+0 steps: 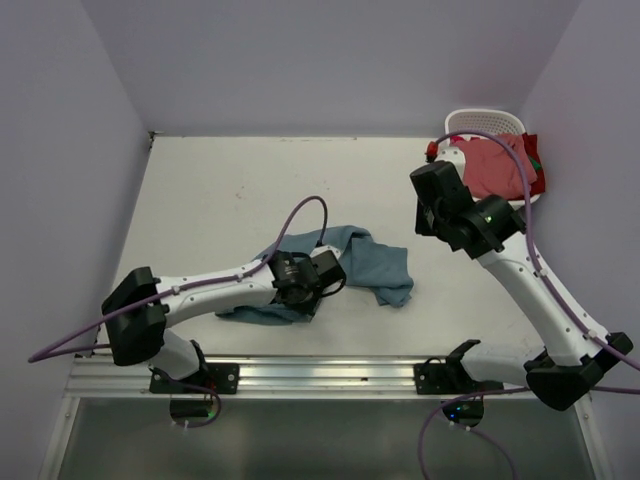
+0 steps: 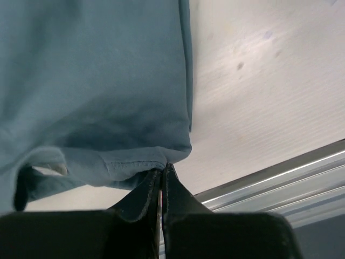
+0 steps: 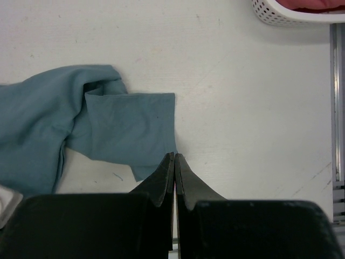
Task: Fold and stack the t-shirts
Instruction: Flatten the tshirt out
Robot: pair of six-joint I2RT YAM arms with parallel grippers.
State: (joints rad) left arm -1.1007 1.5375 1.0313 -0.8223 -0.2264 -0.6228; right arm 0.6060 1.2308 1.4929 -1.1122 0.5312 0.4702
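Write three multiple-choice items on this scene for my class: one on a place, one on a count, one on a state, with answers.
1. Where is the pink shirt?
A) in the basket
B) mid-table
C) at the near edge

2. How many shirts lie on the table outside the basket?
A) none
B) one
C) three

3. What state is the right gripper in?
A) wide open
B) shut, empty
C) shut on the pink shirt

Answers:
1 A, pink cloth fills the white basket at the far right corner.
2 B, only the teal shirt lies there.
3 B, its fingers meet with nothing between them.
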